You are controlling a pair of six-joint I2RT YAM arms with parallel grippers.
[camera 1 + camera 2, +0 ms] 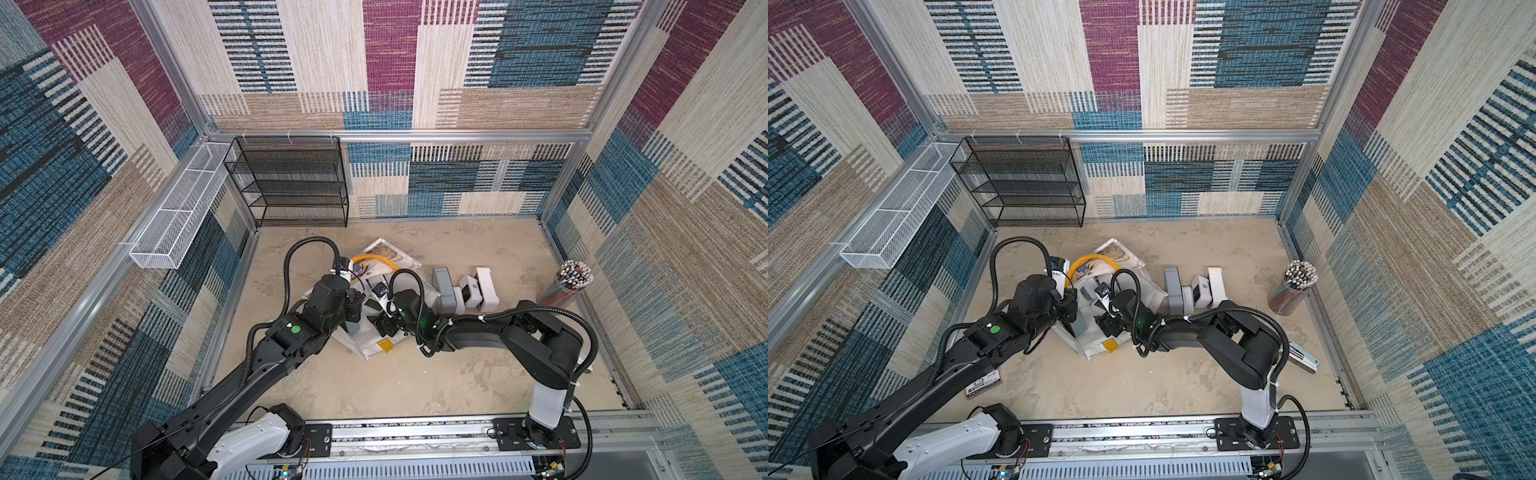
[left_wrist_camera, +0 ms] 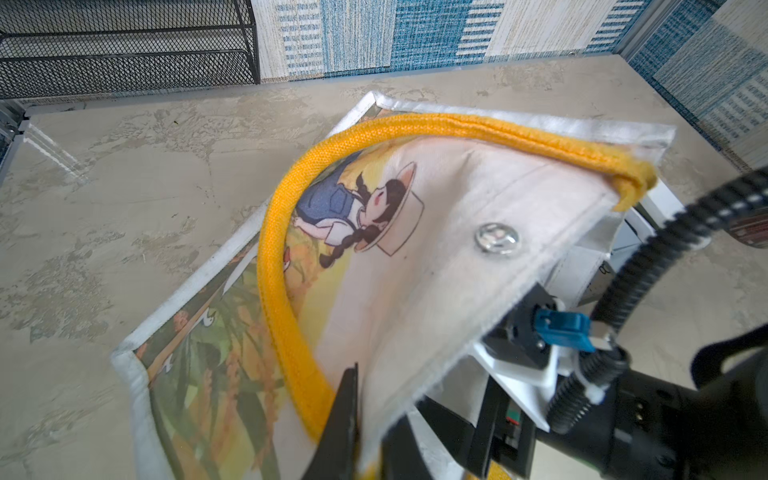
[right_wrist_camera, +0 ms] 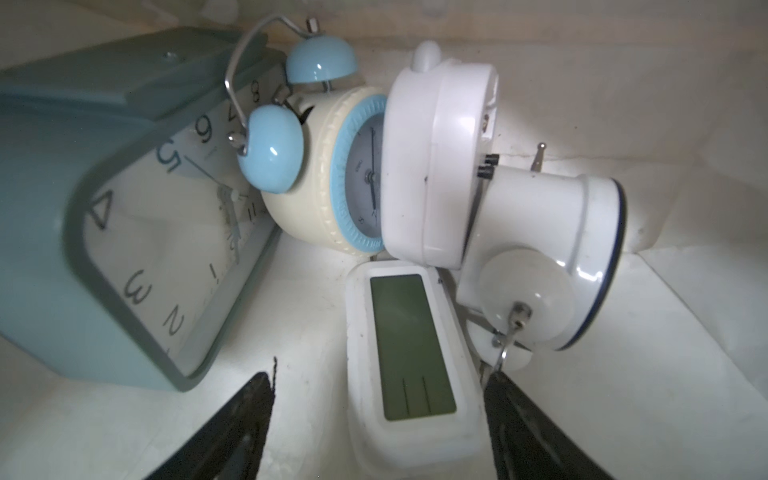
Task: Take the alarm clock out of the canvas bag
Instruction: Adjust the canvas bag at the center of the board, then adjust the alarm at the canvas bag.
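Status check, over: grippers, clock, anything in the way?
Left gripper shut on canvas bag rim. Right gripper open inside bag, fingers straddling white digital clock. Crowding: white bell clock close by one finger.

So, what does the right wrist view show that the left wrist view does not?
Only the right wrist view: the canvas bag from inside, a teal clock, a blue twin-bell clock and a white digital clock between the open jaws. Only the left wrist view: the yellow handle, the snap button and the black mesh rack. Both: the bag's white fabric.
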